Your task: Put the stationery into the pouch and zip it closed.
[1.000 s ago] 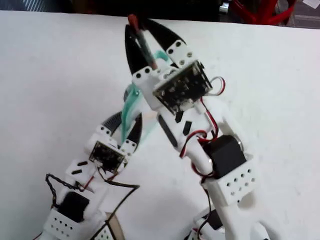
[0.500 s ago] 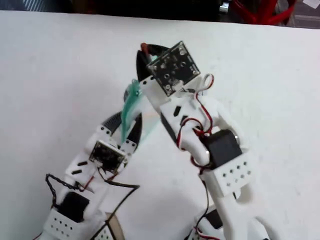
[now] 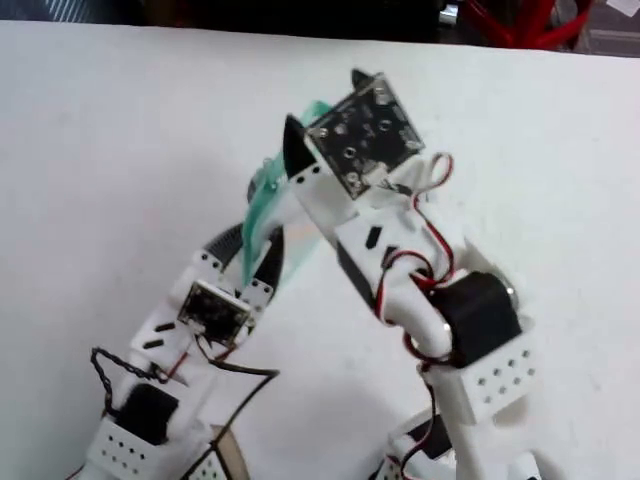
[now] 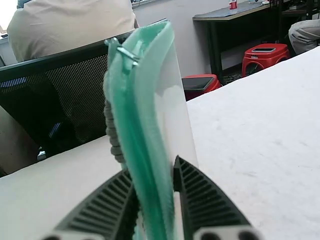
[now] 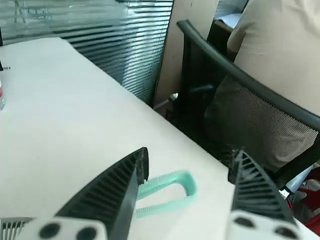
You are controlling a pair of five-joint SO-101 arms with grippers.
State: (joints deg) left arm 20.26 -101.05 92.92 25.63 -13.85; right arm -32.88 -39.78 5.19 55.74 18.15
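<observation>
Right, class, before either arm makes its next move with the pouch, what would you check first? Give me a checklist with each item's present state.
1. Left hand shut on the pouch: ok.
2. Right hand open and holding nothing: ok.
3. Pouch's green end lies between the right hand's open jaws in the right wrist view: ok.
4. Stationery inside the pouch: cannot tell; no contents can be made out.
5. Zip fully closed: cannot tell; the zip pull sits at the end far from the left hand.
</observation>
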